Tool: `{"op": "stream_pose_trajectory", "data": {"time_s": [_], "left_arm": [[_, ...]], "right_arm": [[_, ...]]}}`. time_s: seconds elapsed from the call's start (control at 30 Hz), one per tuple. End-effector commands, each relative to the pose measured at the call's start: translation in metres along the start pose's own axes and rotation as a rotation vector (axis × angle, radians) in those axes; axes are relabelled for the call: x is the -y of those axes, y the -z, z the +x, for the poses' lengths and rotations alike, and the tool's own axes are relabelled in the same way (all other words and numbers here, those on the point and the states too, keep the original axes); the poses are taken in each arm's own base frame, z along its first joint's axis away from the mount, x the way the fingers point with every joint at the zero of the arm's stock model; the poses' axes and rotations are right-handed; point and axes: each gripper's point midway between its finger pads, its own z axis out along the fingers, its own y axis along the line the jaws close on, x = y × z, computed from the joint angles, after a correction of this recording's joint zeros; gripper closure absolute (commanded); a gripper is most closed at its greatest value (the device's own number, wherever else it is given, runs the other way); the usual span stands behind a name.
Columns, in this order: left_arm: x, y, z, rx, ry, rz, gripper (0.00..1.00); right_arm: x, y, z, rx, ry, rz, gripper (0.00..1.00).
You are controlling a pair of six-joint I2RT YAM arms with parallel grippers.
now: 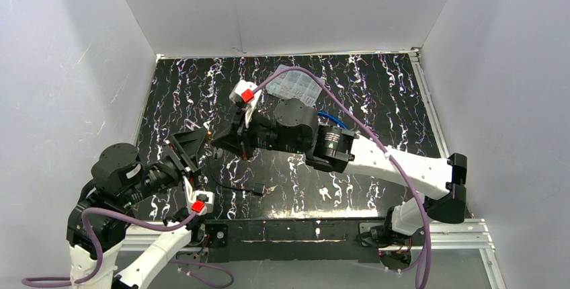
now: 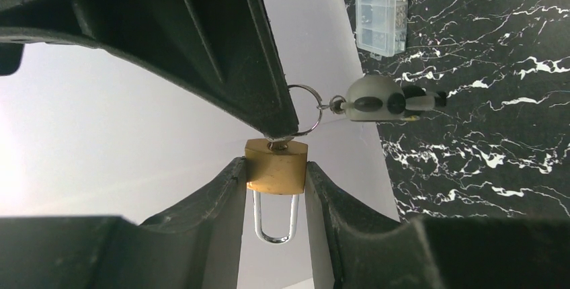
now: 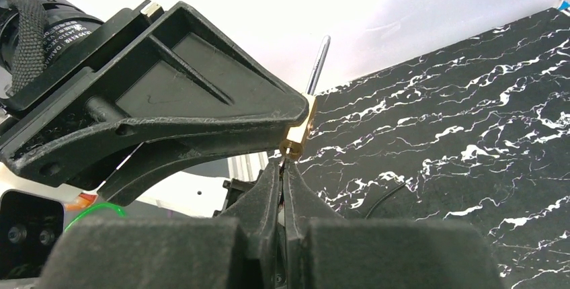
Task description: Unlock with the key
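Note:
My left gripper (image 2: pixel 275 168) is shut on the brass padlock (image 2: pixel 275 166), pinching its body from both sides, with the silver shackle (image 2: pixel 275 218) pointing back between the fingers. My right gripper (image 3: pixel 283 168) is shut on the key (image 2: pixel 288 142), which sits in the keyway at the padlock's end. The key's ring (image 2: pixel 308 111) and a grey fob (image 2: pixel 376 99) hang beside it. In the right wrist view the padlock (image 3: pixel 300 128) sits just above my closed fingertips. In the top view both grippers meet at the table's left middle (image 1: pixel 210 139), above the surface.
A clear plastic organiser box (image 1: pixel 294 82) lies at the back centre of the black marbled table (image 1: pixel 376 101). Loose keys (image 1: pixel 324 193) and a black cable with a small key (image 1: pixel 265 190) lie near the front edge. White walls enclose the table.

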Motion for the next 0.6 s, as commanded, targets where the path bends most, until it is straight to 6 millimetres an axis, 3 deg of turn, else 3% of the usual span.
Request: {"op": "stream_pose_trajectory", "data": {"time_s": [0.0, 0.23, 0.4, 0.5, 0.57], "left_arm": [[-0.020, -0.004, -0.014, 0.092, 0.021, -0.050, 1.00], [-0.021, -0.009, -0.023, 0.156, 0.028, -0.048, 1.00], [-0.038, -0.009, -0.035, 0.236, 0.051, -0.092, 1.00], [-0.047, -0.007, -0.044, 0.285, 0.072, -0.127, 1.00], [-0.047, -0.006, -0.048, 0.305, 0.083, -0.130, 0.92]], "right_arm": [[-0.006, -0.012, -0.037, 0.124, 0.052, -0.016, 0.99], [-0.003, -0.024, -0.042, 0.162, 0.076, -0.016, 0.99], [0.004, -0.033, -0.030, 0.137, 0.087, 0.005, 0.99], [0.009, -0.024, -0.028, 0.183, 0.106, 0.022, 0.99], [0.010, -0.014, -0.028, 0.230, 0.122, 0.018, 0.99]]}}
